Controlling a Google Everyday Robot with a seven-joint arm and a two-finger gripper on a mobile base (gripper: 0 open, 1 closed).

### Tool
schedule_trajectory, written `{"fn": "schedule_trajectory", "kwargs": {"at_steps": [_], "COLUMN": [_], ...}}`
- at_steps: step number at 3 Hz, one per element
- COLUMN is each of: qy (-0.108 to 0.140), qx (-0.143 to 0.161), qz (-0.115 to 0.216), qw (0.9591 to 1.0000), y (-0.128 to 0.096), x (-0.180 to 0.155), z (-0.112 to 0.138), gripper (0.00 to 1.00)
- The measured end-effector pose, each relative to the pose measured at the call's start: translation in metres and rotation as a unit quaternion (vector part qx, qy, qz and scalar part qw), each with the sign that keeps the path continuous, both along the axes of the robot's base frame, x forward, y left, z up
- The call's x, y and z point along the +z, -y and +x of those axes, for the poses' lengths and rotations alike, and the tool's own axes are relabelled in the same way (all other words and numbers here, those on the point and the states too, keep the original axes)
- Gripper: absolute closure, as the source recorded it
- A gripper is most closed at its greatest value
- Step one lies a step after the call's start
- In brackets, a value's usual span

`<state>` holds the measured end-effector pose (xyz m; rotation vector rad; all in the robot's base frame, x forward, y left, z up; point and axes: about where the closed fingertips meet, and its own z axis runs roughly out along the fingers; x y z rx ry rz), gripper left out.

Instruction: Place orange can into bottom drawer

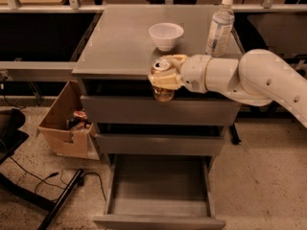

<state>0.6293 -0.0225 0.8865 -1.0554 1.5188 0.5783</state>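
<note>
My gripper (164,78) is shut on the orange can (162,84), a small golden-orange can with a silver top. It holds the can upright in the air in front of the cabinet's front edge, level with the top drawer. The white arm reaches in from the right. The bottom drawer (158,220) is pulled open below, a deep grey tray with nothing visible inside. The can hangs well above the drawer.
A white bowl (166,35) and a clear plastic bottle (219,28) with a white cap stand on the cabinet top (120,42). Two shut grey drawers sit above the open one. A cardboard box (67,123) and cables lie on the floor at left.
</note>
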Motion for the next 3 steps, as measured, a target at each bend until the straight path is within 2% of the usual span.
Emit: {"fn": "schedule_trajectory", "kwargs": {"at_steps": [1,2,3], "qy": [-0.037,-0.023,-0.023], "qx": [-0.017,-0.053,-0.052], "qz": [-0.007,0.012,0.012], "qw": [0.9992,0.9982,0.9983], "y": [0.022,0.022,0.022], "x": [-0.083,-0.128,-0.128], "z": [-0.032,-0.026,-0.026], "gripper": [1.00,1.00,1.00]}}
